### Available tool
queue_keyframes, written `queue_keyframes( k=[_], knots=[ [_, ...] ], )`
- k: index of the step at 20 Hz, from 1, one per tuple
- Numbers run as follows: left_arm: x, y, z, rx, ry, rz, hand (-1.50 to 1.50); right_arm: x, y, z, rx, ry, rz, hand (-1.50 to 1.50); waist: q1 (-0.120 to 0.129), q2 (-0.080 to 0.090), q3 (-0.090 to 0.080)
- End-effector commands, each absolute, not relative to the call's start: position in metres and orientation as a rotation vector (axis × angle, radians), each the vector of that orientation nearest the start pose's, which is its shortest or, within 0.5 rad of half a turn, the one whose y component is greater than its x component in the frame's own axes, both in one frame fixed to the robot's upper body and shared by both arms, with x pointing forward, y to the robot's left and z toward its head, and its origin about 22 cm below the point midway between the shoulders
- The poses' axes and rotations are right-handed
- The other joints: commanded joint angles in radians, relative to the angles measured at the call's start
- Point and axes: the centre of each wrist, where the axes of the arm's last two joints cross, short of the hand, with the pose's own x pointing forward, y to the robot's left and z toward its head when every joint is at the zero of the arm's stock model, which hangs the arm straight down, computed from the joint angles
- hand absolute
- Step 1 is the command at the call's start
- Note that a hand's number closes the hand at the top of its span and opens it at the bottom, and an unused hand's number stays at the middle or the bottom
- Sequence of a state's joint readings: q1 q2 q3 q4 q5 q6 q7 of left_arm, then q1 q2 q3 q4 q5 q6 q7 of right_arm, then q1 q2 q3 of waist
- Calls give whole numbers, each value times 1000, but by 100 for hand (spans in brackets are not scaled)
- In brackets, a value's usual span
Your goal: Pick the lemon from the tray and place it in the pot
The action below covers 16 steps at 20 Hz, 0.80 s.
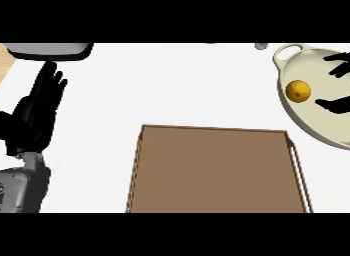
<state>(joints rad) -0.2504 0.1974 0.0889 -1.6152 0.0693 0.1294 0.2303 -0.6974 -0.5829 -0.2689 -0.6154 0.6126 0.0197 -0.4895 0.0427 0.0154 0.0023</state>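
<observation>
One small round yellow lemon [298, 90] lies inside the wide cream-coloured oval pot [311, 131], on its floor toward the handled end, so the placing looks already done and what is left is for the arm to come away. The right robot hand [345, 85] hangs over the pot just to the right of the lemon. Only its dark fingers and thumb show, spread apart above and below the fruit's level with a clear gap between them, and they hold nothing. The lemon lies to the left of that hand, apart from it. Being round, it has no long axis to speak of. This hand is much the nearer one.

The pot stands at an angle on the white tabletop [170, 80], its small loop handle [289, 49] at the upper left. Down and left of the pot lies the flat brown rectangular tray [215, 170], just beside the pot's lower rim, with nothing showing on it. Well to the left of the pot, the left robot hand [41, 107] rests with straight fingers pointing up, idle. Above it a grey and white object [49, 50] is cut off by the view. Nothing stands in the way of lifting the right hand out, though its fingers are close to the far wall of the pot.
</observation>
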Motion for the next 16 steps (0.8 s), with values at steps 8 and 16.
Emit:
queue_keyframes(
  k=[8,16],
  knots=[
    [296,271,87,159,-1623,42,0,385,-428,74,-319,-1816,376,-150,-6,1,1],
    [287,281,91,166,-1635,17,0,353,-501,119,-251,-1835,169,-150,4,4,2]
  ],
)
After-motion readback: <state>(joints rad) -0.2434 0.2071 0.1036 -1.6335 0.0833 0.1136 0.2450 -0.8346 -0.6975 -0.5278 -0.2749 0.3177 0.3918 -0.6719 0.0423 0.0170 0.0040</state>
